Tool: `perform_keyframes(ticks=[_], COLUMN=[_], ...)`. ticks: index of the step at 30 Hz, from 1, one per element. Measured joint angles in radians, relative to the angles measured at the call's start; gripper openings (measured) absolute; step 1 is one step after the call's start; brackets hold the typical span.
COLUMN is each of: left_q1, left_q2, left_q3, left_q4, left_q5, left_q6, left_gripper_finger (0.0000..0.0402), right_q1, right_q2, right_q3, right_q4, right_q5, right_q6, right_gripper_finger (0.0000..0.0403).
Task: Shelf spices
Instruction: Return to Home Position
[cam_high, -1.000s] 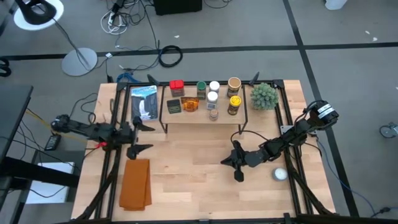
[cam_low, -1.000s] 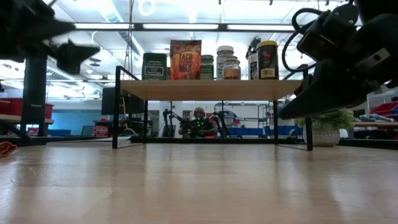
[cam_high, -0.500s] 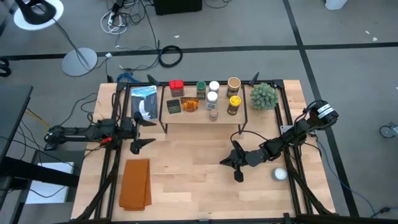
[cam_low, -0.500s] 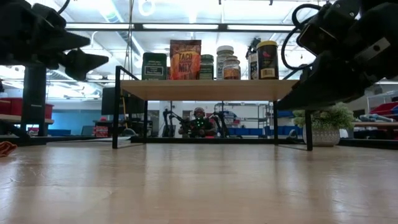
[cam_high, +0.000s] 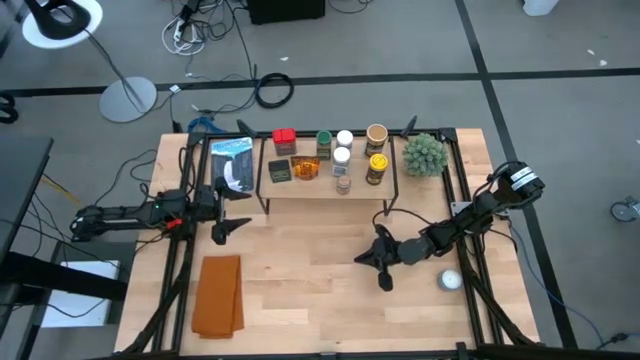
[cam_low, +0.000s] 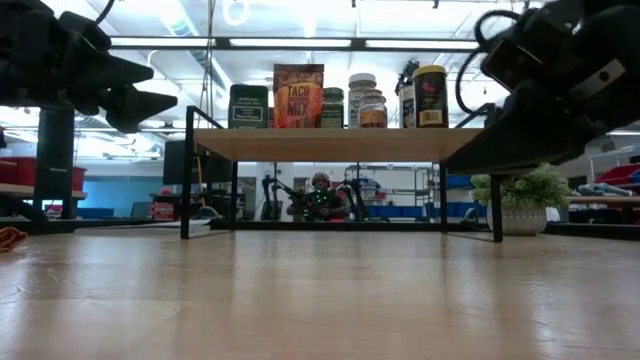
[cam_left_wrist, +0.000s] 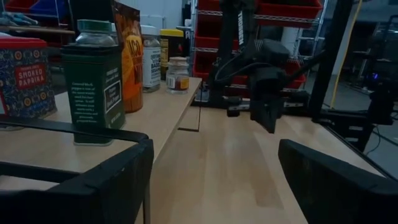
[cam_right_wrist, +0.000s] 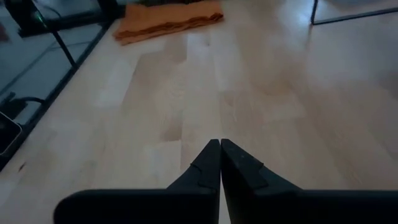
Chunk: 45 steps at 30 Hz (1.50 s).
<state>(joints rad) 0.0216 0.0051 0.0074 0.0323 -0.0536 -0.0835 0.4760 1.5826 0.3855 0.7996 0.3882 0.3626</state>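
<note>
The shelf (cam_high: 325, 190), a light-wood board on thin black legs, stands at the table's far middle. The spices (cam_high: 340, 160) stand upright on their bases on its top; the low view shows these spices (cam_low: 300, 95) in a row on the shelf (cam_low: 330, 145). My left gripper (cam_high: 232, 214) hovers open at the shelf's left end, pointing level toward the table's right; it holds nothing (cam_left_wrist: 214, 152). My right gripper (cam_high: 378, 265) is shut and empty (cam_right_wrist: 219, 155), low over the bare table in front of the shelf's right end.
A green spiky plant ball (cam_high: 424, 153) sits right of the shelf. A white round object (cam_high: 451, 280) lies near my right arm. An orange cloth (cam_high: 218, 295) lies at the near left, and a blue-and-white packet (cam_high: 232, 163) left of the shelf. Bare wood spans the middle.
My left arm has swung round, so its open gripper now points straight toward the table's right and sits a little nearer the shelf's left end. Its fingers have kept the same gap. The spices and shelf have not moved.
</note>
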Motion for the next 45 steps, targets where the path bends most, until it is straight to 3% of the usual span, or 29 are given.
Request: perform_keyframes(ticks=[10, 17, 22, 26, 33, 40, 45], left_q1=[0.000, 0.000, -0.001, -0.001, -0.001, -0.001, -0.001], left_q2=[0.000, 0.002, 0.002, 0.002, 0.002, 0.002, 0.002], left_q3=[0.000, 0.000, 0.000, 0.000, 0.000, 0.000, 0.000], left_q4=[-0.001, 0.000, 0.001, 0.001, -0.001, 0.001, 0.000], left_q5=[-0.001, -0.002, -0.002, -0.002, -0.003, -0.003, -0.003], left_q6=[0.000, 0.000, 0.000, 0.000, 0.000, 0.000, 0.000], left_gripper_finger=[0.0351, 0.0351, 0.0351, 0.0351, 0.0351, 0.0351, 0.0351], right_q1=[-0.017, -0.054, -0.069, -0.116, -0.228, -0.244, -0.244], right_q2=[0.000, -0.067, -0.166, -0.308, -0.691, -1.094, -1.272], right_q3=[-0.371, -0.379, -0.379, -0.379, -0.378, -0.378, -0.377], right_q4=[0.747, 0.669, 0.523, 0.337, -0.186, -0.531, -0.744], right_q5=[-0.051, -0.049, 0.020, -0.044, -0.125, -0.126, -0.112], right_q6=[-0.024, -0.066, -0.107, -0.108, -0.067, -0.110, -0.060], right_gripper_finger=[0.0011, 0.0011, 0.0011, 0.0011, 0.0011, 0.0011, 0.0011])
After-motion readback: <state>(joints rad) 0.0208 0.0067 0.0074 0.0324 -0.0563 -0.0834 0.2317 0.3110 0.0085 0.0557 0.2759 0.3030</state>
